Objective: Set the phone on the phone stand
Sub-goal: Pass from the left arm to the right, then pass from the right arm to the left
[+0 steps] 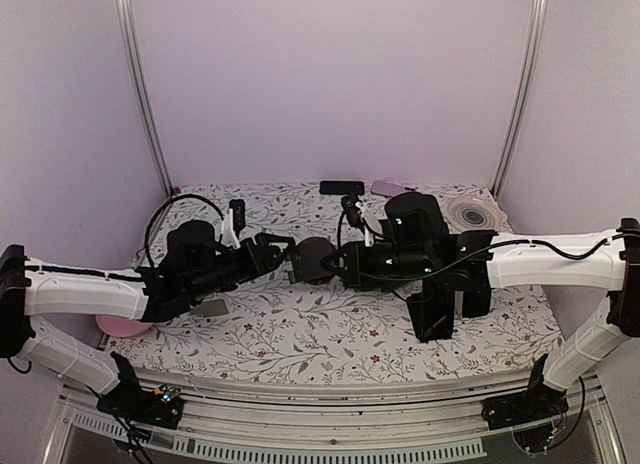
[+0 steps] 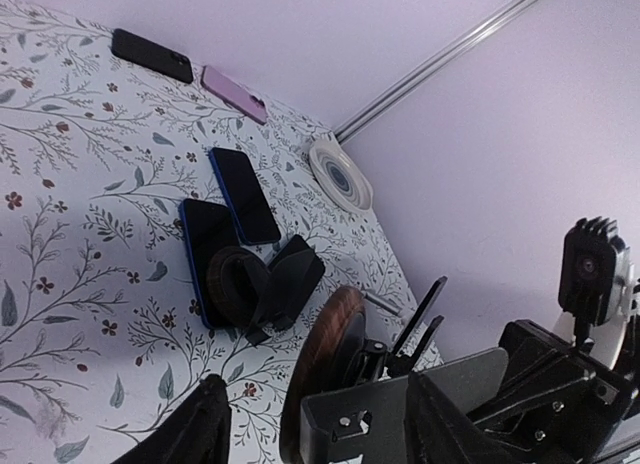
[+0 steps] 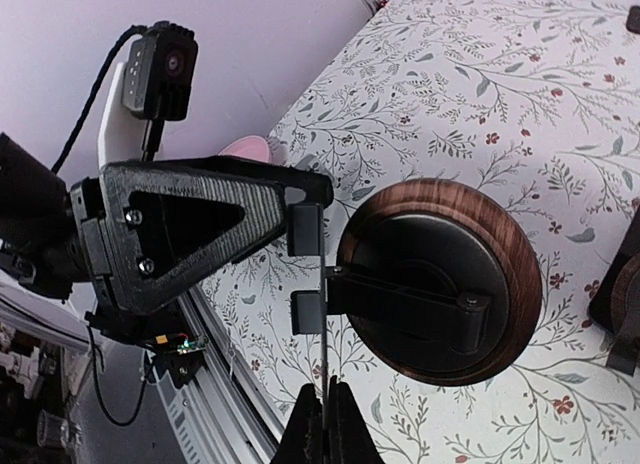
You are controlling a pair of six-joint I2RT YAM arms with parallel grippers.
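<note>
Wood-rimmed with a black face, the phone stand is held above the desk. Your left arm and right arm reach inward from either side, forearms near level, and meet at mid-desk. Your right end effector is pinched fully closed on a thin plate of the stand, seen edge-on. Your left end effector has its fingers parted, the end of the stand's bar between them. A blue phone lies flat on the desk beyond, touching a darker phone.
</note>
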